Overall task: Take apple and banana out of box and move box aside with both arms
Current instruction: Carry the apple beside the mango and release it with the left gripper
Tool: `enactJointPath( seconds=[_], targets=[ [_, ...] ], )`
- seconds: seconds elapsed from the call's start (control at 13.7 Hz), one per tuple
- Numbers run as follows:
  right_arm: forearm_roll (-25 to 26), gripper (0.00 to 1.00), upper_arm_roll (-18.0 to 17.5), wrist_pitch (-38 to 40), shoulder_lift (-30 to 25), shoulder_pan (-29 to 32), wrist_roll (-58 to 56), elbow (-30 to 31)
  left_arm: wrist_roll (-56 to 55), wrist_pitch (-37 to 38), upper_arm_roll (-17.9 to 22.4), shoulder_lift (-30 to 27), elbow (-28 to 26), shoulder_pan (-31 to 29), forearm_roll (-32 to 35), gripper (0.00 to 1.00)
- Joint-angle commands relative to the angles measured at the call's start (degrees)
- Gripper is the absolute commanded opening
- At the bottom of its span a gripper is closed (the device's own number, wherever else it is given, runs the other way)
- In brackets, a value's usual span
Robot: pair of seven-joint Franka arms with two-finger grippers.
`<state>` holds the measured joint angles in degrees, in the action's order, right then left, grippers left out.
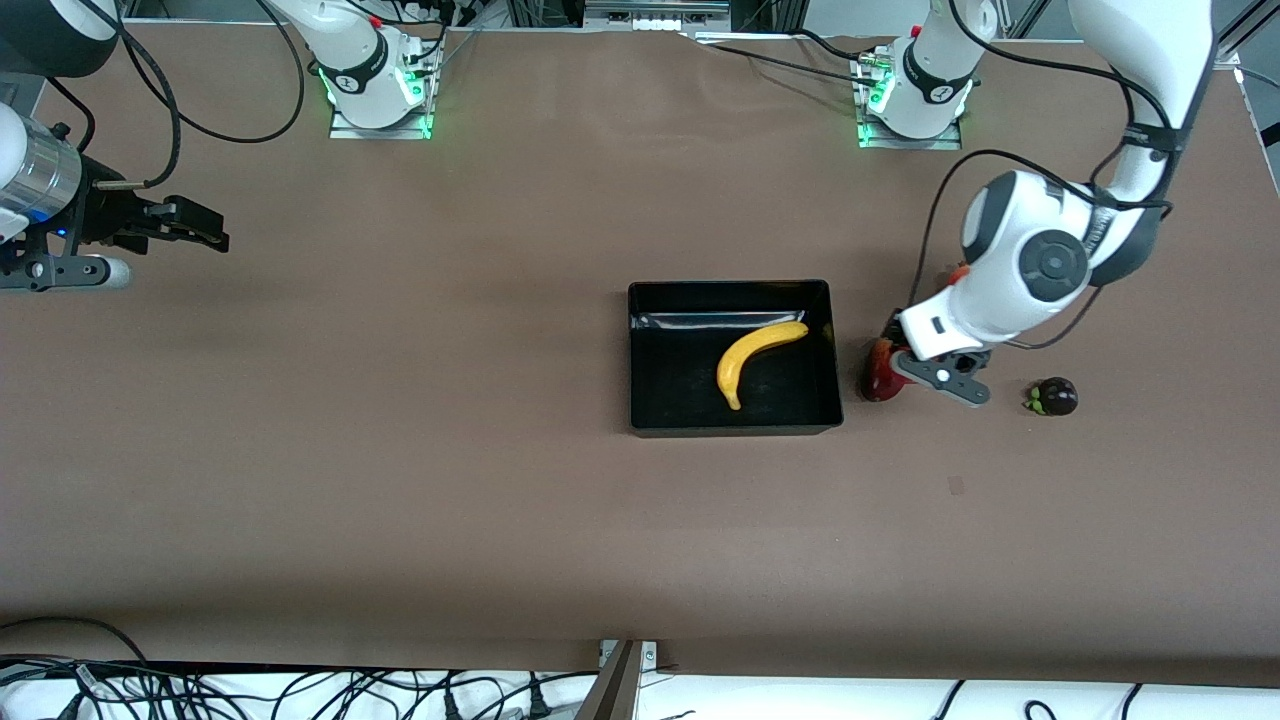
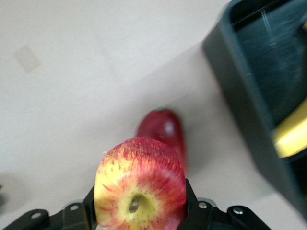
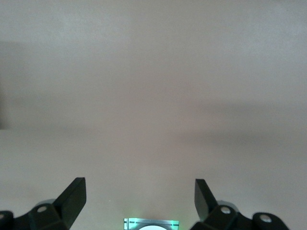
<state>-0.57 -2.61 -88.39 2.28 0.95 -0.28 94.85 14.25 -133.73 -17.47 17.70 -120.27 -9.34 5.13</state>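
The red-and-yellow speckled apple [image 2: 139,187] sits between the fingers of my left gripper [image 2: 140,201], which is shut on it well above the table, beside the box's wall at the left arm's end. In the front view the wrist hides most of this gripper [image 1: 893,352]. The black box [image 1: 640,300] stands mid-table, with the yellow banana [image 1: 755,355] lying in it. In the left wrist view the box wall [image 2: 244,96] and a tip of the banana [image 2: 292,139] show. My right gripper [image 1: 205,235] waits open over bare table at the right arm's end, with nothing between its fingers [image 3: 72,196].
A dark red fruit [image 2: 163,129] [image 1: 880,385] lies on the table under the held apple, close to the box. A dark purple mangosteen [image 1: 1050,397] sits farther toward the left arm's end. A reddish thing [image 1: 960,270] peeks out by the left arm.
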Motion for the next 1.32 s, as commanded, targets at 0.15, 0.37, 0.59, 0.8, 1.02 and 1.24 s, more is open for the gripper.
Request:
enactJointPath(
  seconds=[0.15,0.37,0.59,0.8,1.02,1.24],
  targets=[
    [-1.01,1.00,0.23,1.02,0.35,-0.07,0.19,-1.07,5.70,-8.65,3.49,6.03,-1.54,-2.43,6.37,0.00],
    [-1.01,1.00,0.23,1.02,0.35,-0.07,0.19,-1.07,5.79,-8.66,3.58,6.73,-1.54,-2.88,6.38,0.00],
    [-1.01,1.00,0.23,0.94,0.35,-0.07,0.19,-1.07,5.53,-8.66,3.49,7.87,-1.54,-2.88,6.38,0.99],
    [-1.01,1.00,0.23,0.94,0.35,-0.07,0.19,-1.07,5.35,-6.82,3.23,5.43,-1.54,-2.79,5.77,1.00],
    [-1.01,1.00,0.23,1.02,0.35,-0.07,0.19,-1.07,4.83,0.73,0.87,-2.38,-0.84,0.96,2.62,1.00],
    [-0.92,1.00,0.23,0.94,0.35,-0.07,0.10,-1.16,4.21,4.09,0.51,-7.31,-0.58,7.73,-8.18,1.00]
  ],
)
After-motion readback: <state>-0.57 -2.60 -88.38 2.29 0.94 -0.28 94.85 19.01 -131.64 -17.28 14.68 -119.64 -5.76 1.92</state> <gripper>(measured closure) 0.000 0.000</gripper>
